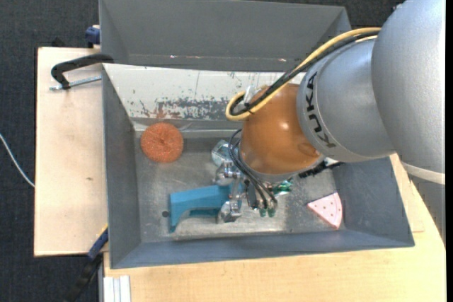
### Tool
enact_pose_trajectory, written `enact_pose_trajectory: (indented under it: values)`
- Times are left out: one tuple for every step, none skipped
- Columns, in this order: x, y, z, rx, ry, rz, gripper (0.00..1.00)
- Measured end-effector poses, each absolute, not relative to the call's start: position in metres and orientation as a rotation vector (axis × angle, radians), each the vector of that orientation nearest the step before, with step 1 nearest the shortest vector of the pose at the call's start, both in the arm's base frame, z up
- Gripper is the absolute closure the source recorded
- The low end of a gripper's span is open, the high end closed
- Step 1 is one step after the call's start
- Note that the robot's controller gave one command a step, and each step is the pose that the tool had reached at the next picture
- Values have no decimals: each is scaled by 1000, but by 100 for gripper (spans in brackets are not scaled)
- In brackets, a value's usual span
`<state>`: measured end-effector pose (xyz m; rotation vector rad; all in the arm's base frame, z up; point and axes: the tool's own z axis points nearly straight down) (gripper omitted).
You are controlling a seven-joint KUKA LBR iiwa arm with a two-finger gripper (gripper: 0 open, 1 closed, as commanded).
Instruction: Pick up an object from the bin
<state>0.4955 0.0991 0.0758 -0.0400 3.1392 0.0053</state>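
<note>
Blue plastic piece (195, 203): rt end hidden behind the jaws. Small green thing (284, 187) just right of jaws, mostly under orange cover (272, 131), kind unclear. Arm (396, 81) cut off at rt edge.

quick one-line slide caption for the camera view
Gripper low in the grey bin at one end of a blue plastic piece, orange ball and pink wedge lying apart.

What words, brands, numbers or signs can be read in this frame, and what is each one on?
"KUKA": on the grey arm casing, beside the orange cover, with the letters running sideways.
Nothing else is readable. The orange scrubber ball, the blue plastic piece and the pink dotted wedge bear no lettering, and the marks on the bin's back wall are scuffs, not text.
</note>
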Motion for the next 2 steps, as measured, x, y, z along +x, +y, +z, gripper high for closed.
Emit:
enact_pose_trajectory:
  values:
    - [495, 99, 76, -39, 3139, 6, 100]
    - [494, 110, 200, -56, 3143, 1, 100]
